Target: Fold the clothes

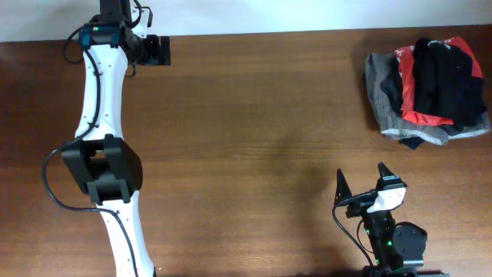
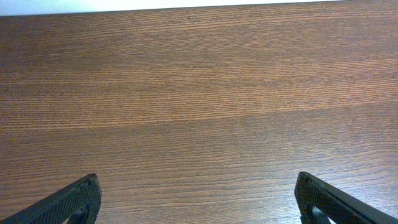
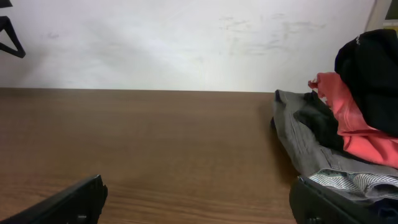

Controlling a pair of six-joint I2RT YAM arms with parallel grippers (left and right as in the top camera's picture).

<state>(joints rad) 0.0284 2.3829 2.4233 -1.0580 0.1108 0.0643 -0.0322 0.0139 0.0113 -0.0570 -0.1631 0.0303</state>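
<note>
The clothes (image 1: 442, 77), a soft black garment, lie crumpled on top of a pile at the table's far right. In the right wrist view the clothes (image 3: 373, 62) show at the right edge. My right gripper (image 1: 361, 173) stands open near the front edge, well short of the pile, with nothing between its fingers (image 3: 199, 186). My left gripper (image 1: 157, 50) is at the far left back of the table, far from the pile. The left wrist view shows it open (image 2: 198, 186) over bare wood.
Under the black garment lie a red shirt (image 1: 419, 115) and a grey garment (image 1: 380, 92), with a striped piece (image 3: 348, 180) at the pile's near edge. The left arm (image 1: 100, 165) stretches along the table's left side. A white wall (image 3: 186, 43) rises behind the table.
</note>
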